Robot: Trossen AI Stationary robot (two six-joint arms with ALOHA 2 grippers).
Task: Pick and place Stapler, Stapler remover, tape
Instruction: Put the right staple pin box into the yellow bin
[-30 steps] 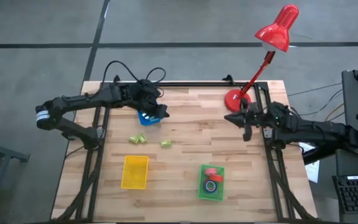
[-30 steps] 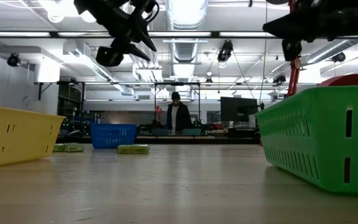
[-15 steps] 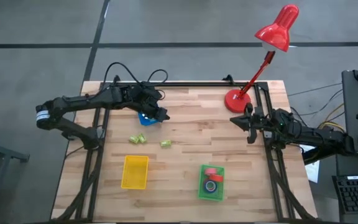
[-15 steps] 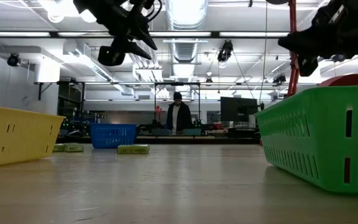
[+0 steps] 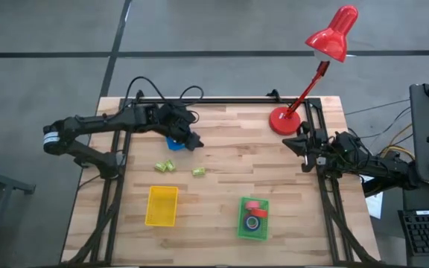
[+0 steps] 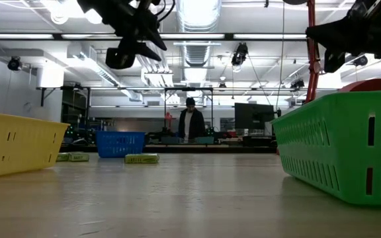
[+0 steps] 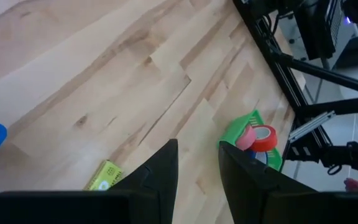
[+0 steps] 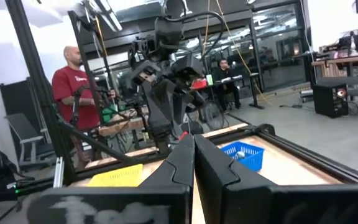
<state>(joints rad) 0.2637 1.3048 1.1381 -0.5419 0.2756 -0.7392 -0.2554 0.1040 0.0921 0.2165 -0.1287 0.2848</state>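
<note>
The tape [image 5: 252, 214] lies in the green tray [image 5: 241, 228] at the near edge of the table [image 5: 222, 186], at about 5 o'clock: red rolls and a blue one. The yellow tray [image 5: 161, 205] sits at 7 o'clock. Three small green packs [image 5: 199, 172] lie near the middle. The blue tray [image 5: 174, 143] sits at 11 o'clock. The left gripper [image 5: 193, 141] hangs just beside it with a small gap between its fingers and nothing in it. The right gripper [image 5: 304, 144] is at 2 o'clock, closed tight and empty, near the red lamp [image 5: 281, 120].
</note>
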